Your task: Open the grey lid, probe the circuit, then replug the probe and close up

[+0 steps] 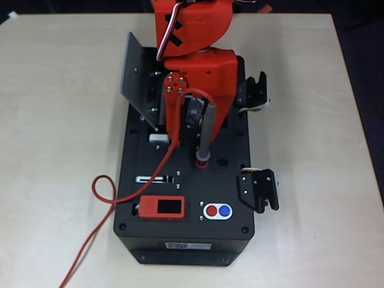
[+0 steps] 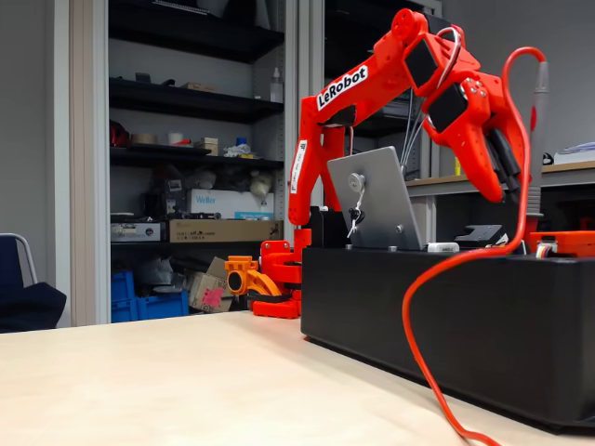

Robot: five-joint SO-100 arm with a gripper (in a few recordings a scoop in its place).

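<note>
Evidently the probe (image 1: 209, 129) stands upright with its dark tip in the red round socket (image 1: 203, 161) on the black box (image 1: 240, 198), not yet gripped by the gripper (image 1: 201, 114), so probing looks still to come, and next comes closing the gripper on the probe.

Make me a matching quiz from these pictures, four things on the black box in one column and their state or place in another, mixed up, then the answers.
Things:
1. grey lid
2. probe
3. red cable
4. red and blue buttons

States or places:
A. loops off the box onto the table
B. side by side near the box's front edge, overhead view
C. swung open, standing up
D. upright, tip down at the red socket

Pairs: 1-C, 2-D, 3-A, 4-B
</note>
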